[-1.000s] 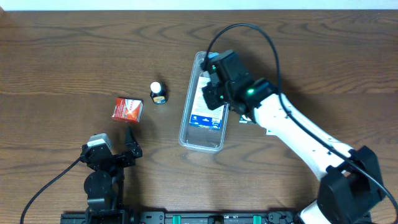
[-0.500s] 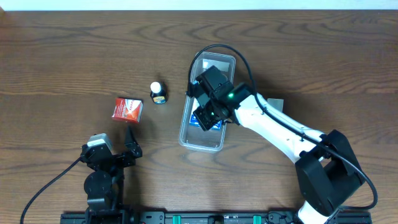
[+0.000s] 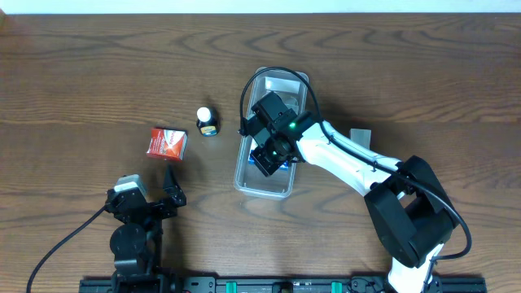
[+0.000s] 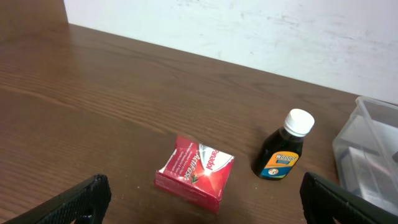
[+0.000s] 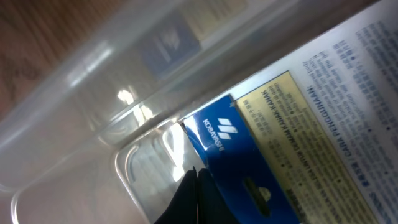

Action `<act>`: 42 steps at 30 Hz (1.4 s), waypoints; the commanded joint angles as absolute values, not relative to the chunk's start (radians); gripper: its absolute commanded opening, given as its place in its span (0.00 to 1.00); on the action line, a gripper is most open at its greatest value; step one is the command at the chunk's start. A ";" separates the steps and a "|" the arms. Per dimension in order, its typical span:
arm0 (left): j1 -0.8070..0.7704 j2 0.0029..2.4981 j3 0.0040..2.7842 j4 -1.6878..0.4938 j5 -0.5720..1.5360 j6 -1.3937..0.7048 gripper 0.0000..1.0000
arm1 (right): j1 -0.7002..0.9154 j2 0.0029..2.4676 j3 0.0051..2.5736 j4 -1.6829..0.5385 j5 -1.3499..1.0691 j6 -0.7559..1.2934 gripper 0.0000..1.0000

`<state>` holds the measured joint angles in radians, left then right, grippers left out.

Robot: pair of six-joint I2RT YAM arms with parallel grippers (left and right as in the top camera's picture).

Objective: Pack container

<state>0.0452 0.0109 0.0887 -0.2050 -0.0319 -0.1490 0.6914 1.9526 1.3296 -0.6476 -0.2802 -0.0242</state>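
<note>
1. Table (image 3: 81, 73): dark wood-grain surface. The overhead view shows all of it. The left wrist view adds a pale wall behind the far edge.
2. Right arm (image 3: 350, 159): white links reaching from the lower right across to the container. Visible only overhead.
3. Container (image 3: 262, 185): clear tub near the table centre, long axis running away from the robot. The left wrist view catches only one corner at its right edge. The right wrist view shows the transparent wall and a rounded corner from inside.
4. Left gripper (image 4: 208, 206): parked near the front edge, left of centre. Its wrist view shows the two dark fingertips spread wide at the frame corners, holding nothing.
5. Right gripper (image 5: 196, 186): lowered into the container. The overhead view hides its tips under the wrist body. Its own camera shows the fingers pressed together on the blue edge of the packet.
6. Packet (image 5: 298, 124): blue and white, printed, inside the container. The print is visible only in the right wrist view.
7. Red box (image 4: 194, 172): on the table, well left of the container.
8. Bottle (image 4: 283, 146): dark, white cap, upright between the red box and the container. Its yellow label shows in the left wrist view.
</note>
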 commanded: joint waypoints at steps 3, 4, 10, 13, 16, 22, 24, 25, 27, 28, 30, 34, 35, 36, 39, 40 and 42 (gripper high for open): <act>0.051 0.006 0.073 -0.239 -0.033 -0.139 0.98 | 0.686 1.963 1.328 -0.642 -0.274 0.003 0.01; 0.051 0.006 0.073 -0.239 -0.033 -0.139 0.98 | 0.683 1.961 1.328 -0.640 -0.242 0.028 0.01; 0.051 0.006 0.073 -0.239 -0.033 -0.139 0.98 | 0.672 1.961 1.328 -0.636 -0.164 0.063 0.01; 0.051 0.006 0.073 -0.239 -0.033 -0.139 0.98 | 0.672 1.961 1.328 -0.623 -0.057 0.097 0.01; 0.051 0.006 0.073 -0.239 -0.033 -0.139 0.98 | 0.672 1.961 1.328 -0.605 0.028 0.097 0.01; 0.051 0.006 0.073 -0.239 -0.033 -0.139 0.98 | 0.676 1.954 1.328 -0.579 0.001 0.000 0.01; 0.051 0.006 0.073 -0.239 -0.033 -0.139 0.98 | 0.682 1.940 1.328 -0.590 -0.085 -0.049 0.01; 0.051 0.006 0.073 -0.239 -0.033 -0.139 0.98 | 0.686 1.930 1.328 -0.597 -0.126 -0.067 0.01; 0.051 0.006 0.073 -0.239 -0.033 -0.139 0.98 | 0.694 1.905 1.328 -0.622 -0.203 -0.107 0.01; 0.051 0.006 0.073 -0.239 -0.033 -0.139 0.98 | 0.699 1.889 1.328 -0.637 -0.237 -0.128 0.01; 0.051 0.006 0.073 -0.239 -0.033 -0.139 0.98 | 0.708 1.865 1.328 -0.665 -0.282 -0.162 0.01; 0.051 0.006 0.073 -0.239 -0.033 -0.139 0.98 | 0.724 1.847 1.328 -0.709 -0.297 -0.189 0.01; 0.051 0.006 0.073 -0.239 -0.033 -0.139 0.98 | 0.726 1.847 1.328 -0.718 -0.297 -0.189 0.01; 0.051 0.006 0.073 -0.239 -0.033 -0.139 0.98 | 0.728 1.852 1.327 -0.728 -0.296 -0.189 0.01; 0.051 0.006 0.073 -0.239 -0.033 -0.139 0.98 | 0.728 1.859 1.327 -0.754 -0.295 -0.200 0.01; 0.051 0.006 0.073 -0.239 -0.033 -0.139 0.98 | 0.728 1.862 1.326 -0.755 -0.296 -0.200 0.01; 0.051 0.006 0.073 -0.239 -0.033 -0.139 0.98 | 0.728 1.866 1.326 -0.752 -0.296 -0.200 0.01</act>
